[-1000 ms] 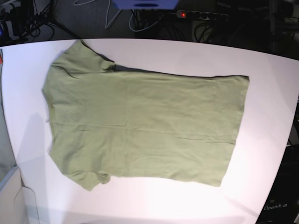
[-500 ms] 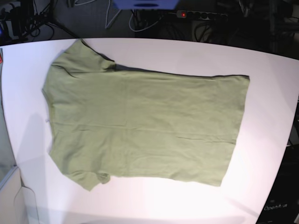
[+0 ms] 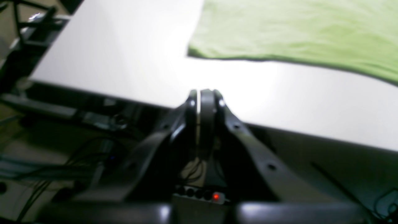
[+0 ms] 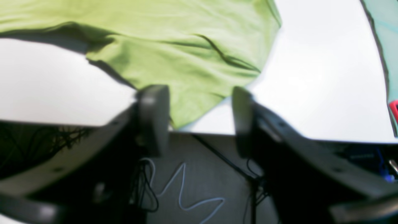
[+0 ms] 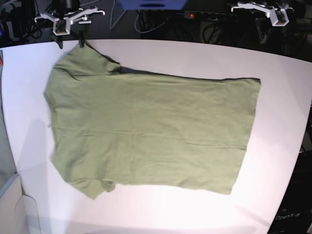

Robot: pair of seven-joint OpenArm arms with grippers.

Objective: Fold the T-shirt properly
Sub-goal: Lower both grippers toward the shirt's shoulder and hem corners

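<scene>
Both arms arrive at the far table edge; the T-shirt is not yet folded.

The T-shirt lies flat across the white table, neck toward 9 o'clock, hem toward 3 o'clock. Absent a second ago, the right gripper now shows at 11 o'clock by the far sleeve, jaws spread and empty; the left gripper shows at 1 o'clock, jaws pressed together, holding nothing. Judged: a first grasp is being prepared.
</scene>
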